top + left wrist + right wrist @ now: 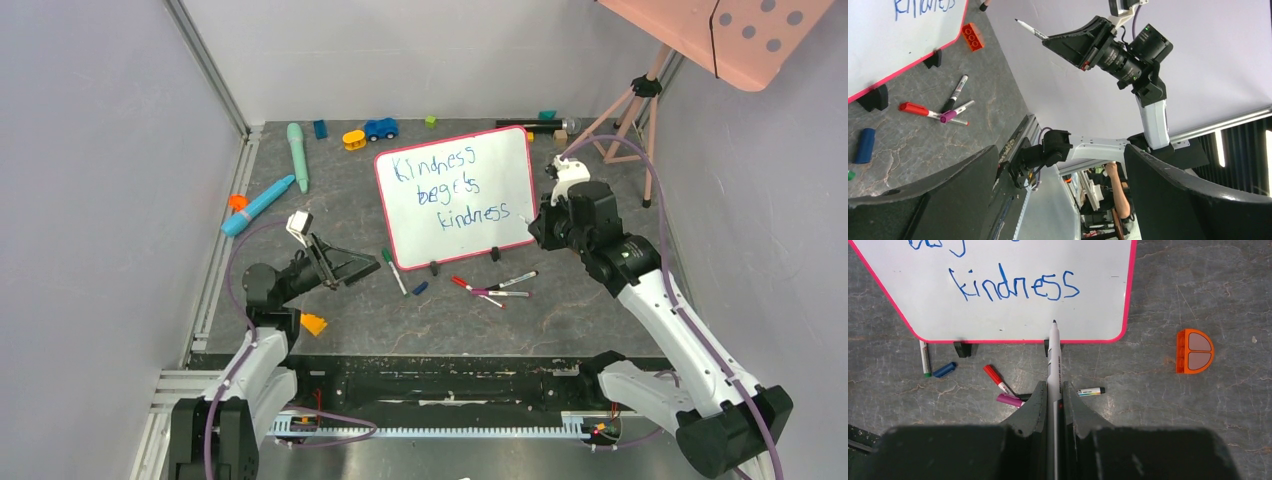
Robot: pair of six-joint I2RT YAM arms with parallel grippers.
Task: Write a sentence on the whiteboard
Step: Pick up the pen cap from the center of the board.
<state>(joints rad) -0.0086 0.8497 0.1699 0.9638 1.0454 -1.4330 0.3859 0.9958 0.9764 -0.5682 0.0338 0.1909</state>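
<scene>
Right wrist view: glossy white pink-framed whiteboard (1013, 322) top cut off, blue handwritten sentence (1013, 286) partly cropped; right fingers (1030, 412) clamped on white marker (1053, 360). Left wrist view: left fingers (948, 200) wide apart.

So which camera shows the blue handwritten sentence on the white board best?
The top external view: all three lines of the blue handwritten sentence sit whole on the glossy white pink-framed whiteboard. The right wrist view shows only the last word, plus scraps above; the left wrist view catches just a cut-off scrap.

Right gripper (1054, 392) clamps marker (1053, 350); tip beneath the sentence (1013, 287) on the whiteboard (1098, 270).
</scene>
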